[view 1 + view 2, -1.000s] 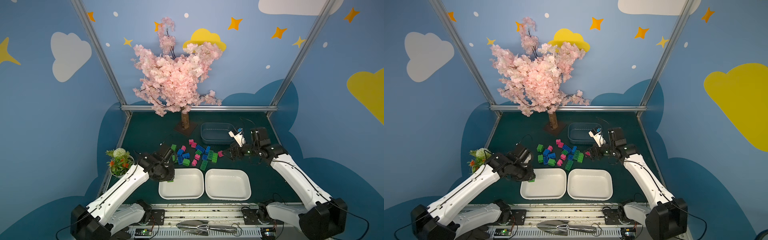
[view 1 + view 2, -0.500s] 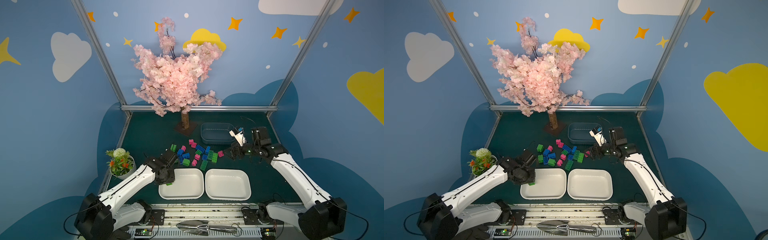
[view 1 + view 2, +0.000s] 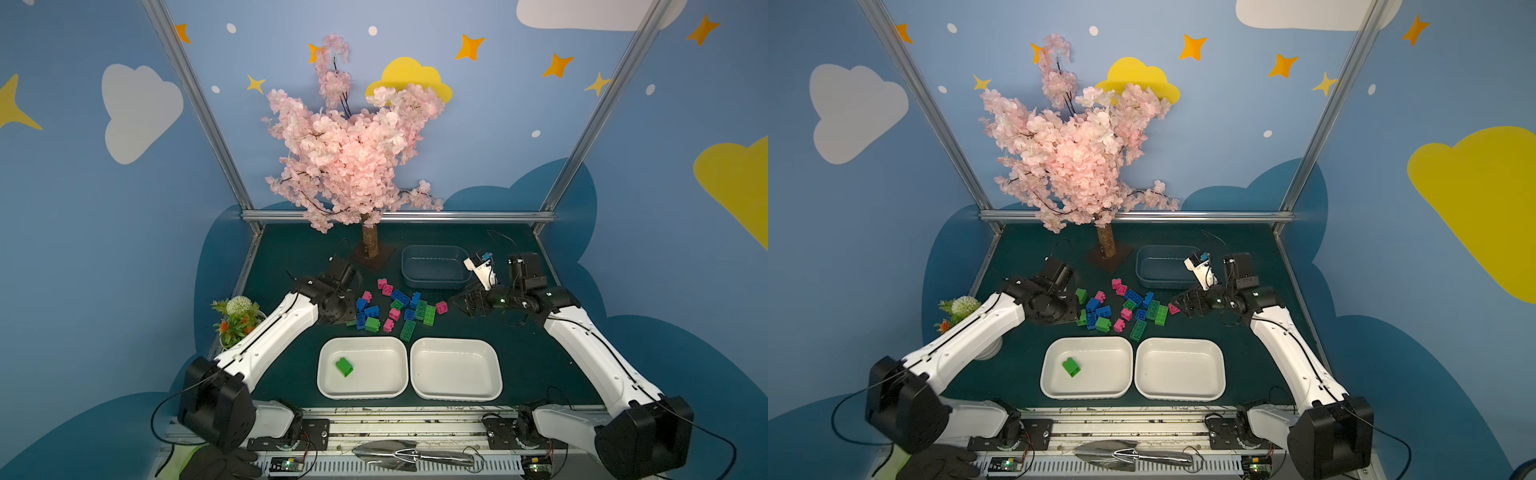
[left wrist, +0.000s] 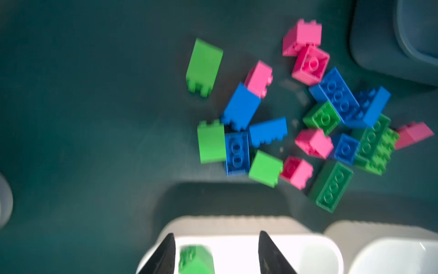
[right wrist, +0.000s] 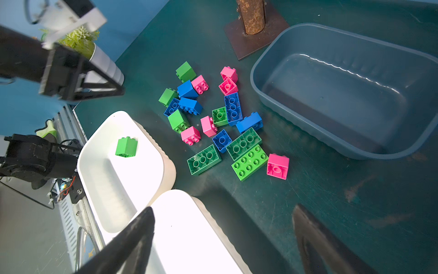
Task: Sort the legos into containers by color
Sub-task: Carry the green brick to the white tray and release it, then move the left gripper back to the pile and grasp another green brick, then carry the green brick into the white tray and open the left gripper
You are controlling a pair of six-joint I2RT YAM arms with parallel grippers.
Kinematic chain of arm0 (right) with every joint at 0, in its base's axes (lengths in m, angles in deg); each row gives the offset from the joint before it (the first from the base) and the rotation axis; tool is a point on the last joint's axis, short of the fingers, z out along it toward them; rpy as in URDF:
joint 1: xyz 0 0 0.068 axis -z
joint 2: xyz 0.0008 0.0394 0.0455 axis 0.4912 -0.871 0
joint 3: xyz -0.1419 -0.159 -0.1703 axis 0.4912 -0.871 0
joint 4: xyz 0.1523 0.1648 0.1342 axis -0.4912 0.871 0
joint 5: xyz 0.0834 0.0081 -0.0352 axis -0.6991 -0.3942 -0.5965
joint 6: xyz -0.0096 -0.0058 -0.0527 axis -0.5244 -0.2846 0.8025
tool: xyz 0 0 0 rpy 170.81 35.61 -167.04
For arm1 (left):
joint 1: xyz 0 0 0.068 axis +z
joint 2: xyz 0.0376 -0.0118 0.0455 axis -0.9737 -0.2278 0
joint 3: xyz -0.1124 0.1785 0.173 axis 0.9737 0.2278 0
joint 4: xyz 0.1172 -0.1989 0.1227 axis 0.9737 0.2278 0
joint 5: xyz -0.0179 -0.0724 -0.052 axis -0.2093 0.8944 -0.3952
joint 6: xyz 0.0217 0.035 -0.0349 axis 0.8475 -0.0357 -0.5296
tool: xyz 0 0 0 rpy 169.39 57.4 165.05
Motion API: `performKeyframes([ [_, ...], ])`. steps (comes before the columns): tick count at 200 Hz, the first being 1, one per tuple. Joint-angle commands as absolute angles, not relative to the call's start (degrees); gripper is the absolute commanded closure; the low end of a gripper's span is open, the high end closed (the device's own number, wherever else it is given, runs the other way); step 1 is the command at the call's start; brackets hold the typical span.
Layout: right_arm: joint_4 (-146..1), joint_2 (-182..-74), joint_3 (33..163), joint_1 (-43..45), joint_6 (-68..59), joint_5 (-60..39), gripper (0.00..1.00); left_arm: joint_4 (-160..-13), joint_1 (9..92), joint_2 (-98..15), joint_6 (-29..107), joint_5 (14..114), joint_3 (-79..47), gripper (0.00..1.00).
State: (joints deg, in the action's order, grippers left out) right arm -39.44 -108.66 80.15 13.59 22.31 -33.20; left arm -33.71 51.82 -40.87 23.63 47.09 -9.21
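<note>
green brick (image 3: 344, 367) now lies released in white tray (image 3: 382, 365), left gripper (image 4: 216, 233) spread, right gripper (image 5: 224, 208) likewise spread.

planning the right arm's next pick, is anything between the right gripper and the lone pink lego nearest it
Nothing visible: only bare mat lies between the open right gripper and that pink lego.

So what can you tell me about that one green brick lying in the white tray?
The green brick is a small, blocky piece of glossy bright-green plastic with round studs on one face. It seems tipped on its side, studs pointing sideways. It rests alone on the floor of the left-hand white tray, left of its middle, clear of the walls; nothing else touches it.
</note>
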Motion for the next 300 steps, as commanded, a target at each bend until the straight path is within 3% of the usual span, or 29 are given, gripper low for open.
performKeyframes([
  [1, -40.5, -108.2, 81.9, 14.1, 21.6, -34.3, 0.1, -38.7, 54.0, -48.4, 31.1, 47.1, -13.3, 0.44],
  [74, -40.0, -107.8, 81.3, 15.4, 21.6, -34.9, 0.1, -41.8, 57.6, -65.8, 39.9, 44.5, -21.5, 0.44],
  [144, -37.2, -106.8, 81.0, 16.4, 22.3, -38.7, 0.1, -47.5, 59.5, -71.3, 45.2, 46.4, -20.7, 0.46],
  [195, -35.5, -106.5, 80.3, 16.3, 22.4, -43.2, 0.1, -46.7, 61.2, -74.6, 46.3, 50.5, -24.2, 0.56],
  [235, -35.6, -106.5, 80.2, 16.3, 21.9, -42.7, 0.1, -46.2, 61.4, -74.3, 46.4, 50.4, -24.7, 0.72],
  [300, -37.5, -106.1, 79.4, 16.3, 20.4, -43.4, 0.1, -35.1, 60.6, -62.0, 43.7, 53.9, -24.7, 0.72],
])
